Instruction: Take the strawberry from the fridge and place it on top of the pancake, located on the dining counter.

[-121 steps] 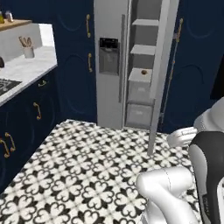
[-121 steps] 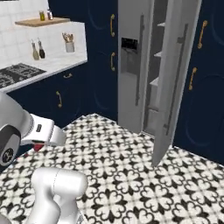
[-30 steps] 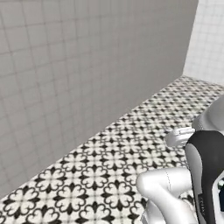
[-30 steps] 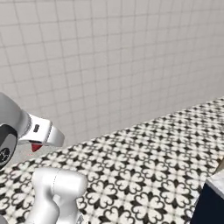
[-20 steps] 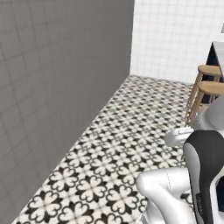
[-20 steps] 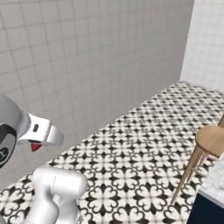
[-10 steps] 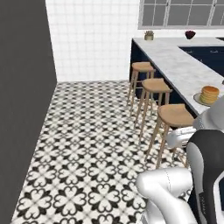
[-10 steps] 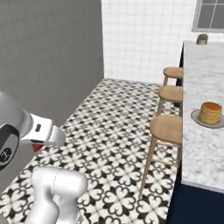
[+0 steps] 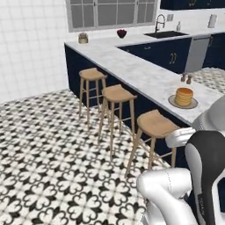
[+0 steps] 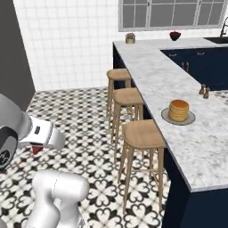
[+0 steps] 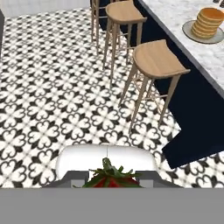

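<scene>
My gripper (image 11: 112,183) is shut on the strawberry (image 11: 109,171), a tiny red berry with green leaves held between the fingertips. In the right base view the strawberry (image 10: 36,149) shows red under the white hand, low at the left, above the floor. The pancake (image 10: 179,110) is a golden stack on a pale plate (image 10: 165,116) on the dining counter (image 10: 156,75), well to the right of the hand. The hand view has the pancake (image 11: 209,21) at its top right on the dining counter (image 11: 214,54). The pancake (image 9: 183,96) also shows in the left base view. The fridge is out of view.
Three round wooden stools (image 10: 141,133) (image 10: 128,95) (image 10: 119,74) line the counter's near side, between the hand and the pancake. Small shakers (image 10: 204,91) stand behind the plate. A patterned tile floor (image 10: 84,124) lies open to the left; a sink (image 9: 166,33) and window are at the back.
The whole picture has kept swinging with the base: the tiled wall slid away and the counter, stools and pancake came nearer and more central. The gripper stays shut on the strawberry.
</scene>
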Robot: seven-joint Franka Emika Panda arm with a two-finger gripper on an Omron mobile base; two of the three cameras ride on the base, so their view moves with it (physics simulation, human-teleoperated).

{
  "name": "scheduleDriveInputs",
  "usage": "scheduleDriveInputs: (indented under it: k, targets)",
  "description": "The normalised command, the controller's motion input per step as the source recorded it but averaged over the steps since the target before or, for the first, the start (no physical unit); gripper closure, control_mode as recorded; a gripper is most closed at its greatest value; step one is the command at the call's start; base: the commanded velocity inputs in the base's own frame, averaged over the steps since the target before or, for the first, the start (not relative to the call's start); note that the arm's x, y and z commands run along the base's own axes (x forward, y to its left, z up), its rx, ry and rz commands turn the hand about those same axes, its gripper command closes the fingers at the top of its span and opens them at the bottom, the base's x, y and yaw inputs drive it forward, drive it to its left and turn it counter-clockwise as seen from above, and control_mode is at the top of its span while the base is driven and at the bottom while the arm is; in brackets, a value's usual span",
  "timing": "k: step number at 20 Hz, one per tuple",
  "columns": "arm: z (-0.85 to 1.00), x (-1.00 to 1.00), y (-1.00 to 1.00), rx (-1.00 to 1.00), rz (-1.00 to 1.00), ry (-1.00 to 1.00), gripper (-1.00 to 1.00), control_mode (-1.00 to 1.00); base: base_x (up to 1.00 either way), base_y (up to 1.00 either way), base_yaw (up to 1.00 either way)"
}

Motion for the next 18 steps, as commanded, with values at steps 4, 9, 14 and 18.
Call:
scheduleDriveInputs:
  k: [4,9,14,18]
  targets:
    - [0.0,0.0,0.0,0.0,0.0,0.0,1.0,1.0,0.58,0.43,-0.79]
    - [0.0,0.0,0.0,0.0,0.0,0.0,1.0,1.0,0.51,0.45,-0.78]
    - [0.0,0.0,0.0,0.0,0.0,0.0,1.0,1.0,0.31,0.77,-0.64]
    - [0.0,0.0,0.0,0.0,0.0,0.0,1.0,1.0,0.36,0.93,-0.58]
